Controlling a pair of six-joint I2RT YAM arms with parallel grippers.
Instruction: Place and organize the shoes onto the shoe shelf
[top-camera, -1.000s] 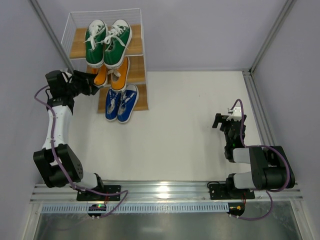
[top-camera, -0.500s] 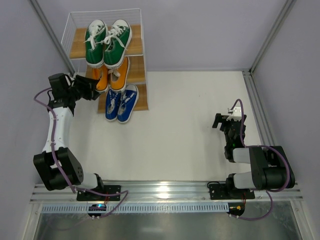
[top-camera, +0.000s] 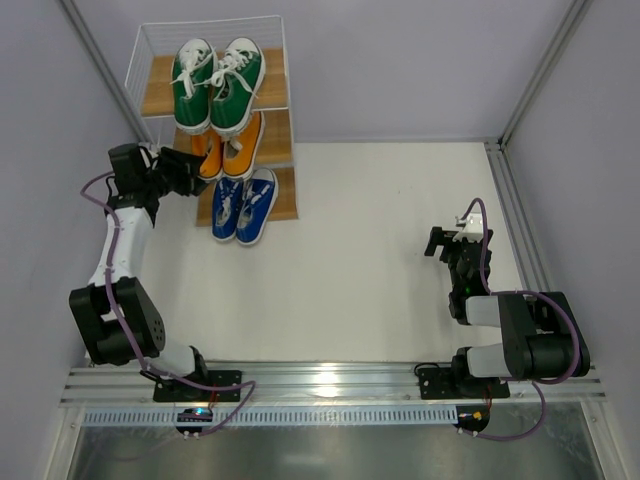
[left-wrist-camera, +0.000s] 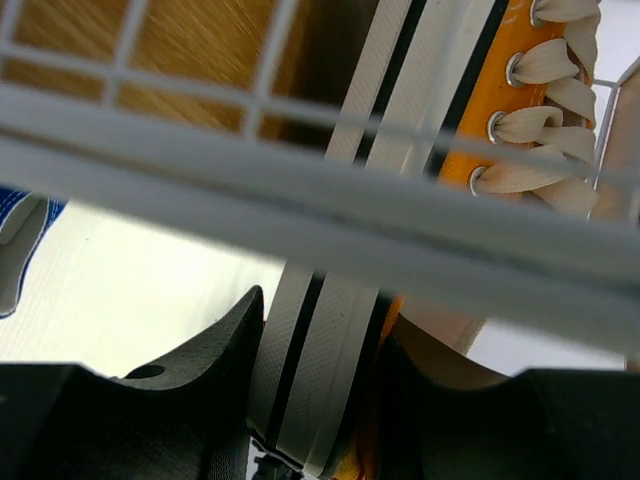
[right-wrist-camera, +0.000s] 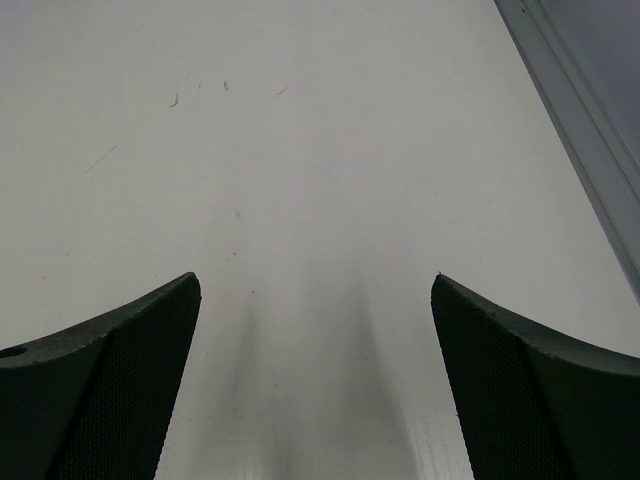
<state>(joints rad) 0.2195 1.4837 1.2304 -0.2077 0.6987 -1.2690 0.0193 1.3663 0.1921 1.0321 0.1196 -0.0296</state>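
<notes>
in the top view, the shoe shelf stood at the far left of the table. the green pair sat on its top tier, the orange pair on the middle tier and the blue pair on the lowest, toes toward the near edge. the left gripper reached in from the shelf's left side at the middle tier, against the left orange shoe. the right gripper sat low over the table at the right, well apart from the shelf.

in the left wrist view, the left gripper was clenched on the side of the left orange shoe. its striped white sole ran up between the black fingers. the white laces showed at upper right. a bar of the shelf's wire frame crossed the picture, blurred and close, with a wooden board behind it. a bit of a blue shoe showed at the left edge.

in the right wrist view, the right gripper was released, its fingers wide apart over bare table, holding nothing. a metal rail ran along the upper right corner.
</notes>
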